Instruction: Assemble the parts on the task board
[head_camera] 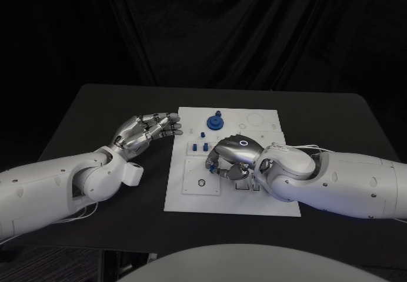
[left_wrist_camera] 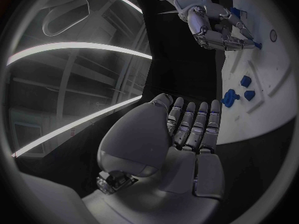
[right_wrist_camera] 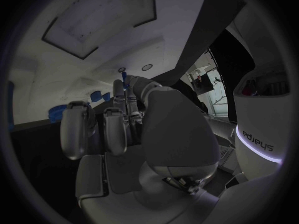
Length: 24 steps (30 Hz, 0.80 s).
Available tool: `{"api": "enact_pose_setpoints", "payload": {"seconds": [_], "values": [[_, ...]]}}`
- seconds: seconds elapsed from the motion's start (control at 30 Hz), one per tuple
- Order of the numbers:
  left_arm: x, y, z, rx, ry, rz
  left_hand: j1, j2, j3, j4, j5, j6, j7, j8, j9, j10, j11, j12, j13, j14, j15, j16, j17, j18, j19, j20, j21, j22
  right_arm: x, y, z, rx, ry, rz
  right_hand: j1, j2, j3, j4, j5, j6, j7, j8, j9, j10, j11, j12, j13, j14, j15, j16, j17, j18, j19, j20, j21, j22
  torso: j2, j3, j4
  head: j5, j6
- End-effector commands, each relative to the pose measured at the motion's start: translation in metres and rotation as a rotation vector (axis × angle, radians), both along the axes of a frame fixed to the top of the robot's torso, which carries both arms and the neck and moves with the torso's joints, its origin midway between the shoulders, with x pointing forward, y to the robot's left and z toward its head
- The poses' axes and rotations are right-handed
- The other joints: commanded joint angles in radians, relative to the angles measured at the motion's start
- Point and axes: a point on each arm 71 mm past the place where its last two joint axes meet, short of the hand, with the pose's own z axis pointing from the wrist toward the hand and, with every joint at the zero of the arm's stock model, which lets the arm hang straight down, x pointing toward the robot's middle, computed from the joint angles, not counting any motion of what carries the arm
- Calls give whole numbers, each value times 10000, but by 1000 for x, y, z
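1. Task board [head_camera: 263, 200]: a white plate lying flat at the centre of the black desk [head_camera: 102, 106], long side running away from the robot. Judged placed centrally so that both arms can reach it.

2. Blue gear [head_camera: 215, 122]: stands on the board towards 12 o'clock, left of the board's midline. It appears seated on its post, which suggests this item is already assembled.

3. Small blue pieces [head_camera: 200, 147]: a cluster near the board's left edge, at about 6 o'clock from the gear. Upright or lying cannot be told with certainty.

4. Right hand [head_camera: 230, 157]: poised over the middle of the board, palm down, fingers curled downward well above the board surface. A small blue part [head_camera: 209, 169] shows at the fingertips, at about 7 o'clock from the hand; the left wrist view also shows blue at these fingertips. Judged to be pinching that part to seat it in the board; a firm hold cannot be confirmed.

5. Left hand [head_camera: 149, 131]: held just off the board's left edge, at 9 o'clock from the gear, clear of the parts. Its fingers [left_wrist_camera: 193, 122] lie straight and side by side, holding nothing. Judged parked aside to leave the right hand working room.

6. Risk: a tilted part may jam in its socket.
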Motion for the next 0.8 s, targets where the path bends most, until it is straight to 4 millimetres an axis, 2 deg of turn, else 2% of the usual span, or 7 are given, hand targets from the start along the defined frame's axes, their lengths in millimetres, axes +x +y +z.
{"api": "enact_pose_setpoints", "payload": {"seconds": [0.03,0.23,0.57,0.8], "values": [[-1,-1,3,-402,-376,-26,28,-52,51,-16,64,11,30,31,-15,-17,15,65,-9,-42,4,48,-16,-45,83,13,57,15,0,-1,-2,-135,48,-158,110,18,-42,-29,13,-65,19,-18,15,-40,-44,29,-12,488,-61,-39,-9,148,100,-90,-35,1923,5,-3,5,11,2],[-1,0,2,-388,-340,-31,28,-52,51,-16,64,11,30,31,-15,-17,15,65,-9,-42,4,48,-16,-45,83,13,57,15,0,-2,-3,-182,83,-200,114,22,-37,-32,18,-75,22,-24,16,-52,-40,25,-11,478,-58,-58,-45,154,87,-90,-64,1914,-5,-7,-6,55,2],[-2,0,0,-368,-266,-46,28,-48,71,-23,67,1,40,26,-19,-29,20,70,-11,-51,2,56,-16,-44,81,13,56,17,-1,-3,-2,-179,87,-223,115,23,-35,-33,20,-78,23,-26,17,-56,-39,23,-10,473,-57,-67,-63,157,81,-90,-77,1910,4,-1,8,48,2],[-2,1,-2,-343,-212,-41,26,-47,82,-25,67,-4,44,24,-22,-37,21,72,-13,-55,2,61,-16,-44,80,13,56,18,-1,-5,-2,-146,72,-263,115,23,-35,-33,20,-78,23,-26,17,-56,-39,23,-10,473,-57,-67,-63,157,81,-90,-77,1910,-2,1,-10,109,2]]}}
